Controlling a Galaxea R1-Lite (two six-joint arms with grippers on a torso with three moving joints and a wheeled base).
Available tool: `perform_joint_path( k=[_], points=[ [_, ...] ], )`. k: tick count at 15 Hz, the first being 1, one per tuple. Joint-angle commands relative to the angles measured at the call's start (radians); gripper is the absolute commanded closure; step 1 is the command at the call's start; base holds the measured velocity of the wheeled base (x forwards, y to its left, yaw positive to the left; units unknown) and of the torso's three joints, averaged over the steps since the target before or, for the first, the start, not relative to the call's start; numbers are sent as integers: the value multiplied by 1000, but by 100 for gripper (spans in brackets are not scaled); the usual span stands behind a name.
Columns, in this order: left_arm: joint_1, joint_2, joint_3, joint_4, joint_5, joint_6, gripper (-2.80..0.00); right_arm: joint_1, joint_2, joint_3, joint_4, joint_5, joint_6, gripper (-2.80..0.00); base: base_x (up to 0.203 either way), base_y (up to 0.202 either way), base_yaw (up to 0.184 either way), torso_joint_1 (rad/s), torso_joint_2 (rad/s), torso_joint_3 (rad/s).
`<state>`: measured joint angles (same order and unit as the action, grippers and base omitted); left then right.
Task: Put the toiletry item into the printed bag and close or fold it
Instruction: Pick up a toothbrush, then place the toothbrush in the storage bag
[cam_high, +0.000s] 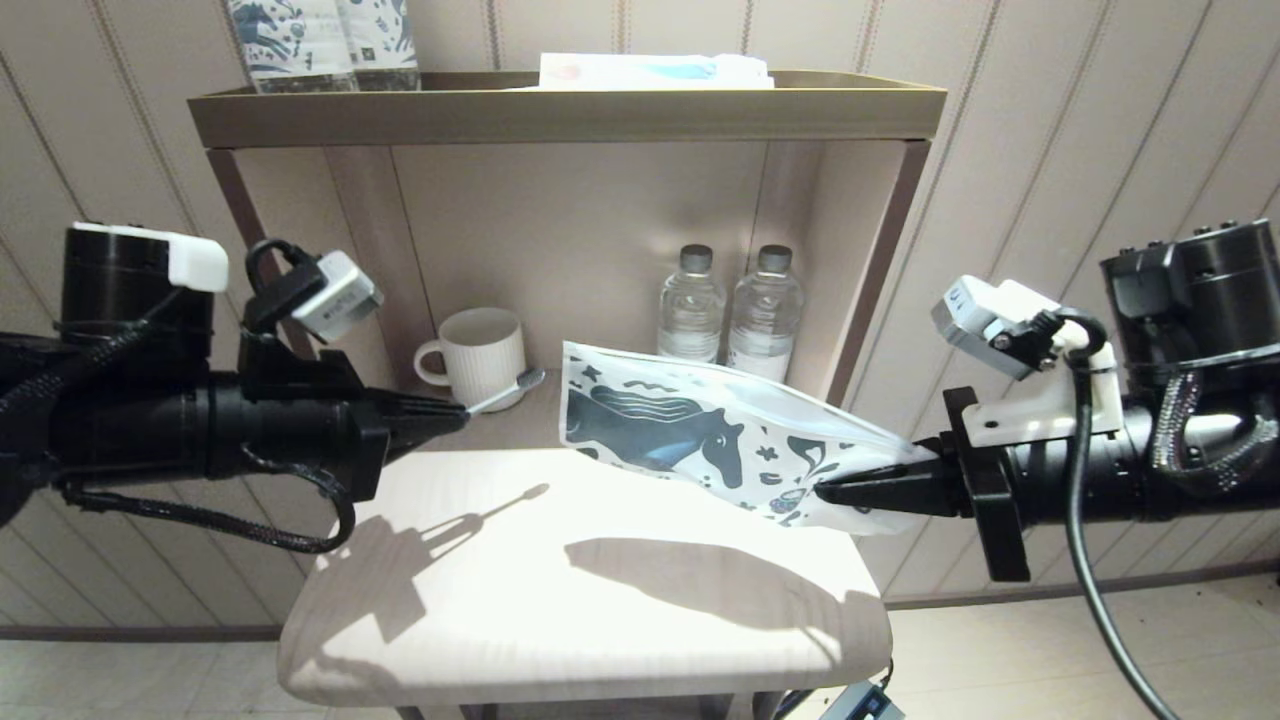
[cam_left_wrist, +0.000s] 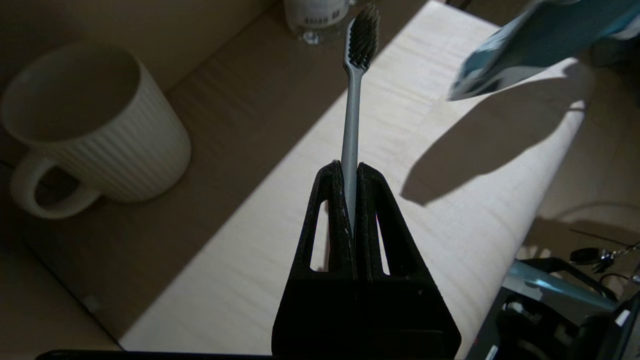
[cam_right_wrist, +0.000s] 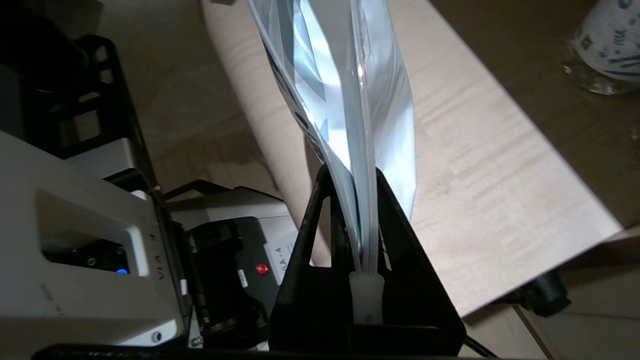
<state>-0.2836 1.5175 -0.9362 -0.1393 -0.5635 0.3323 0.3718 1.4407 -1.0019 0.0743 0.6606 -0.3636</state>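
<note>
From the head view, my left gripper (cam_high: 455, 412) holds the toothbrush (cam_high: 505, 390) level over the bench (cam_high: 560, 610), and my right gripper (cam_high: 835, 492) pinches the printed bag (cam_high: 690, 435) aloft by one end. In the left wrist view, my fingers (cam_left_wrist: 332, 200) are shut on the stiff, light handle's tail. In the right wrist view, my fingers (cam_right_wrist: 320, 220) clamp the limp, slick pouch's edge; it will likely sag.
</note>
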Motion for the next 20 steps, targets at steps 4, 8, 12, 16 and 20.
perform_joint_path(
  k=[4, 8, 12, 16, 20],
  points=[
    [-11, -105, -297, 266, -26, 12, 0, 72, 29, -9, -1, -186, -77, 0, 0, 0, 0, 0, 0, 0],
    [-114, -79, -572, 589, -59, 23, 0, 125, 41, -1, -1, -280, -132, 0, 0, 0, 0, 0, 0, 0],
    [-259, 51, -783, 1015, -69, 192, 0, 134, 46, -1, -2, -280, -135, 0, 0, 0, 0, 0, 0, 0],
    [-346, 130, -950, 1258, -50, 242, 0, 148, 56, 2, -2, -279, -141, 0, 0, 0, 0, 0, 0, 0],
    [-447, 162, -986, 1309, 38, 272, 0, 170, 84, 20, -16, -279, -143, 0, 0, 0, 0, 0, 0, 0]
  ],
)
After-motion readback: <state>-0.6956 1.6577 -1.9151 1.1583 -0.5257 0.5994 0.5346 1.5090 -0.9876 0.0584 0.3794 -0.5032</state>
